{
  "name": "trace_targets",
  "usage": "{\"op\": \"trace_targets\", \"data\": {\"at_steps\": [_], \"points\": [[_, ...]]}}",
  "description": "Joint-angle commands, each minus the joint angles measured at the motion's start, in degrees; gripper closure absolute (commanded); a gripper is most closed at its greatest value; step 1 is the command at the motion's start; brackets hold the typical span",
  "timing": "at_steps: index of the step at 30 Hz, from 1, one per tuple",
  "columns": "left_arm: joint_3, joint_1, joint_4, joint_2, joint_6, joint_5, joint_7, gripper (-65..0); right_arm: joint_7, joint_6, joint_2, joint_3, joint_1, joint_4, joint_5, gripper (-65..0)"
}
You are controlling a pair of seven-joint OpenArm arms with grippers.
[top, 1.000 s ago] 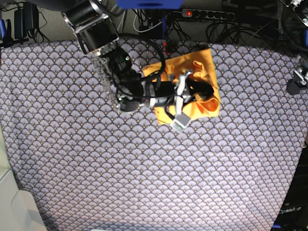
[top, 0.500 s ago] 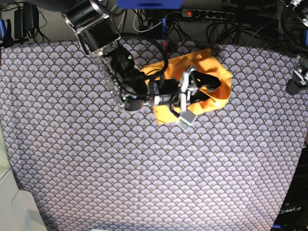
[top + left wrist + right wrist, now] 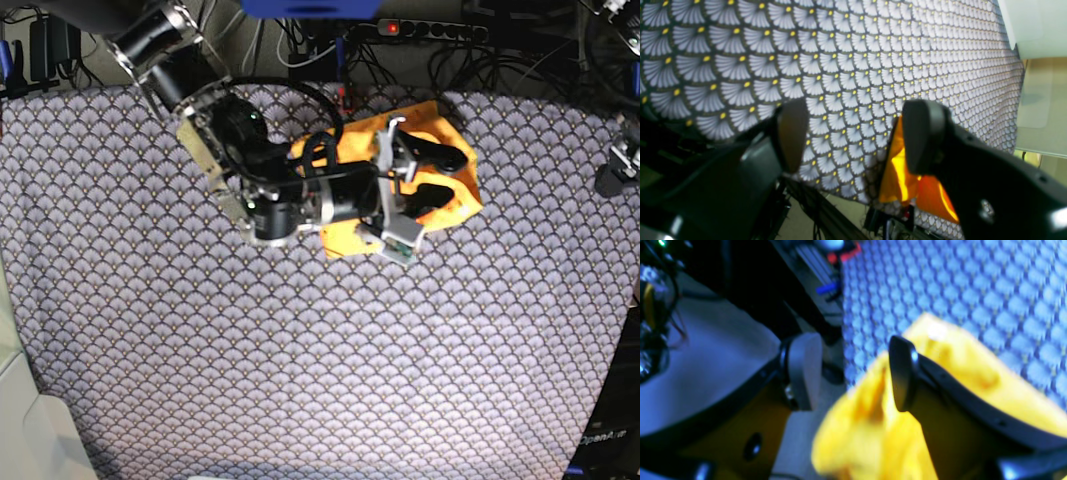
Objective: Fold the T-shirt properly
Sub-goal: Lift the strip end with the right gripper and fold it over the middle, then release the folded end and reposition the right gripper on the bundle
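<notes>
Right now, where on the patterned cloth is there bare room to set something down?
The whole near half of the patterned cloth is bare, and so are its left side and the stretch right of the T-shirt. It is crowded at the far middle, where the right claw hangs open over the shirt.

Even overhead light on the blue-grey scallop-patterned cloth (image 3: 300,360), right wrist view blue-tinted and blurred, black gripper fingers (image 3: 791,133) soft-focused

A scallop-patterned cloth (image 3: 300,350) covers the table; cables and a power strip (image 3: 430,28) lie behind.
</notes>
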Motion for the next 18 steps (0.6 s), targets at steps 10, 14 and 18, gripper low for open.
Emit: {"op": "trace_targets", "data": {"at_steps": [10,14,18], "points": [[0.3,-0.4,0.8,0.1,-0.2,-1.1,-0.8,-43.5,1.7,0.2,5.7,6.9,-2.2,0.9,1.3,-19.5],[2.9,-0.4,0.8,0.1,-0.2,-1.1,-0.9,-43.5,1.8,0.2,5.6,6.8,-4.5,1.0,1.4,-13.9],[2.9,-0.4,0.8,0.2,-0.2,-1.1,-0.9,-43.5,1.8,0.2,4.5,6.7,-6.5,1.0,1.4,-12.5]]}}
